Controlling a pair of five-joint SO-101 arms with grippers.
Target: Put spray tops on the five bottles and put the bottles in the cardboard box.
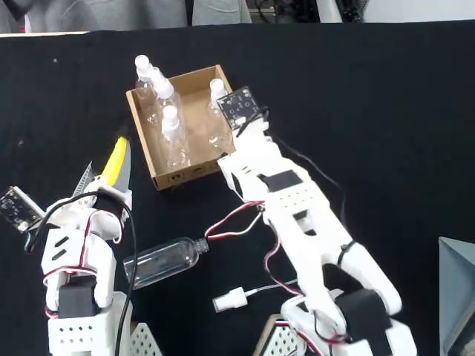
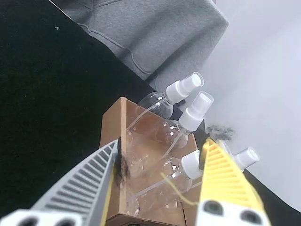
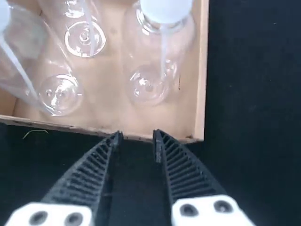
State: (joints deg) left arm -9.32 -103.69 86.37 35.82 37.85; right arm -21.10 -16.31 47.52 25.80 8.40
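Bottles (image 1: 172, 133), four of them already capped, stand inside the cardboard box (image 1: 187, 175). A fifth bottle (image 1: 163, 261) lies uncapped on the black table (image 1: 386, 111) between the two arms, with a loose spray top (image 1: 230, 300) near it. The left gripper (image 2: 162, 150) hangs beside the box with jaws wide apart and empty, and the right gripper (image 3: 136, 139) sits at the box's near wall, jaws slightly parted around nothing.

Items partly unseen
We note one bottle (image 1: 216, 119) half-hidden behind the right arm (image 1: 297, 215); a grey shape (image 1: 456, 297) is edge-cropped.
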